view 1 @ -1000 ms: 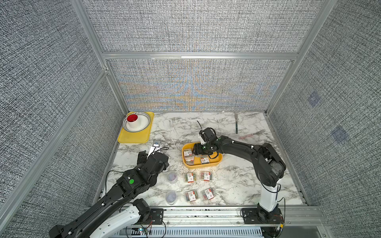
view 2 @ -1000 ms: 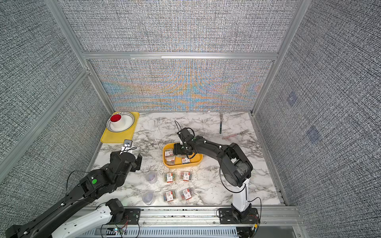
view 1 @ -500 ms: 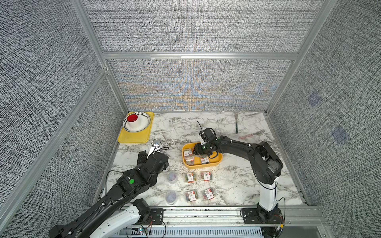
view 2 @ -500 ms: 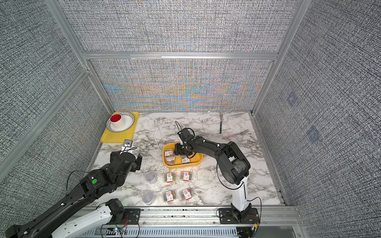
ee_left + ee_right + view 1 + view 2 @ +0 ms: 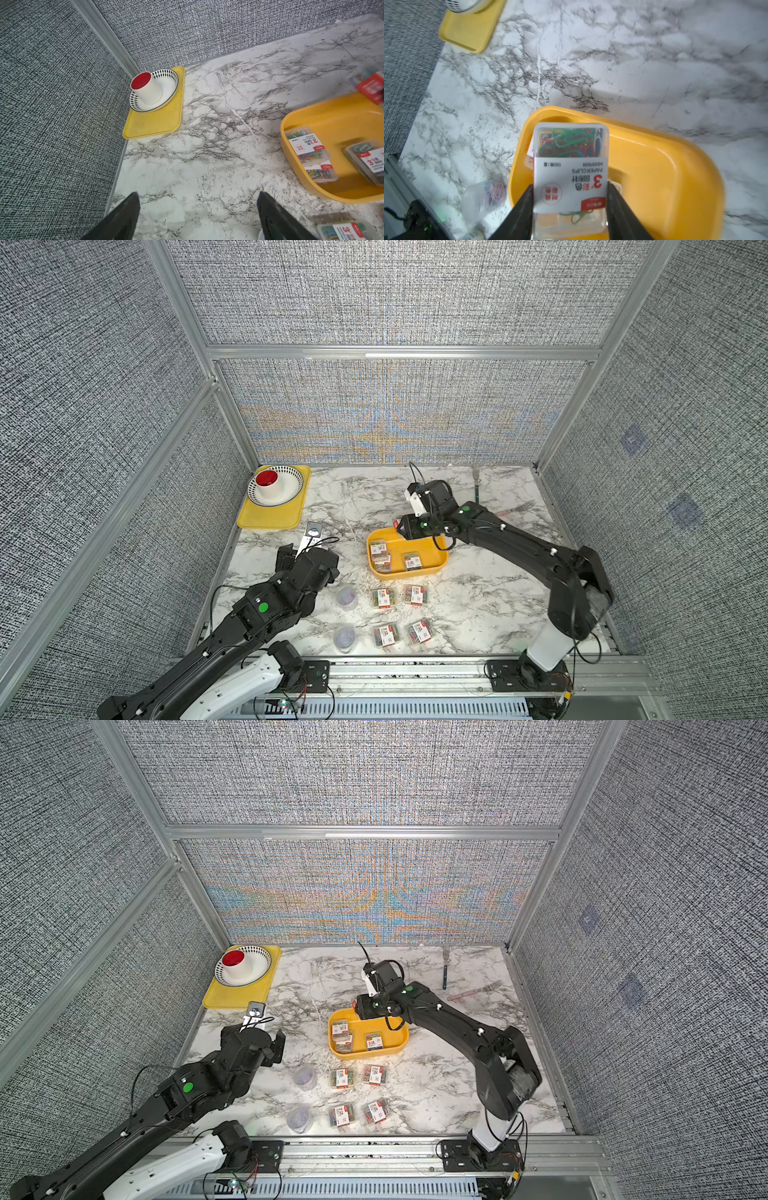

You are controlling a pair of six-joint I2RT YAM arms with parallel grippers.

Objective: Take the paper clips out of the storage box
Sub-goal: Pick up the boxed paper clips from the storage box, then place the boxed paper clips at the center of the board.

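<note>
Nearest the front edge of the table [image 5: 478, 614], a round tub [image 5: 345, 637] and two clip boxes [image 5: 386, 635] [image 5: 419, 631] lie in a row. Just behind them is a second tub [image 5: 347, 596] and two more boxes [image 5: 383, 598] [image 5: 414, 594]. So both tubs and four boxes are already out. The left gripper [image 5: 197, 193] hangs over bare marble beside this group, its jaws spread wide with nothing between them. Farther back stands the storage box [image 5: 409, 573]. Three boxes are left in it: two overlapping at one end [image 5: 378, 548] [image 5: 383, 565] and one lying alone near the front wall [image 5: 412, 561]. At its far corner the right gripper [image 5: 570, 185] has its fingers pressed against both long sides of another box, the held box [image 5: 571, 145]. That box looks raised above the storage box floor, though it has not cleared the rim sideways. Counting it, five boxes are out or on their way. By my reckoning the job is a little past halfway, with this box to set down and three more to fetch. In the far corner a tray [image 5: 270, 518] carries a bowl [image 5: 291, 489] and a cup [image 5: 267, 483], which play no part here.
</note>
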